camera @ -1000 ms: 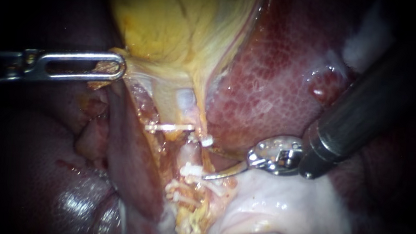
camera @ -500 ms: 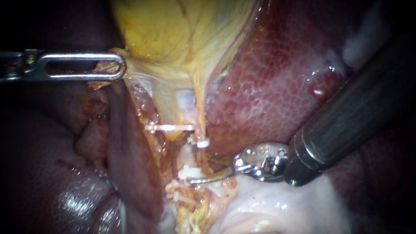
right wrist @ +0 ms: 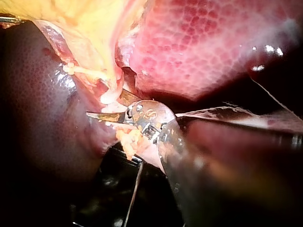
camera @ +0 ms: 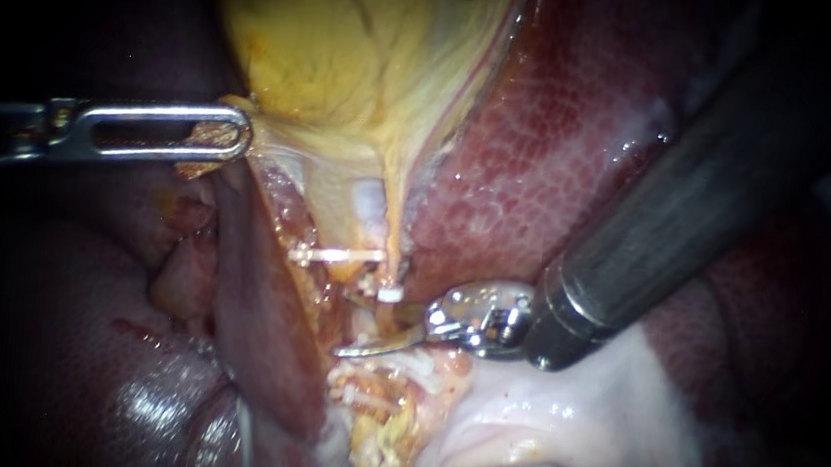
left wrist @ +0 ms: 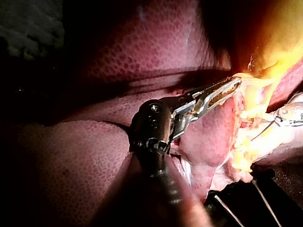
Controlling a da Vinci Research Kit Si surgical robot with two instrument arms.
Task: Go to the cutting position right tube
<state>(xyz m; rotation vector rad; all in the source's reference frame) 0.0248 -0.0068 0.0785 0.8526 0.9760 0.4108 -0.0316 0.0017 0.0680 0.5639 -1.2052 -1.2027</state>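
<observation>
Right tube (camera: 375, 317) sits between parted blades of right tool (camera: 359, 331); left tool (camera: 238, 136) grips gallbladder (camera: 351, 47) beside liver (camera: 543, 154).

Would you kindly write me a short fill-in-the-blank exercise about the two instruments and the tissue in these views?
1. The left instrument grips the edge of the yellow ___.
2. The shaft of the right instrument enters the endoscope view from the upper ___.
3. Its curved tip lies just below a white ___.
4. The mottled red organ behind that shaft is the ___.
Missing words: gallbladder; right; clip; liver.
</observation>
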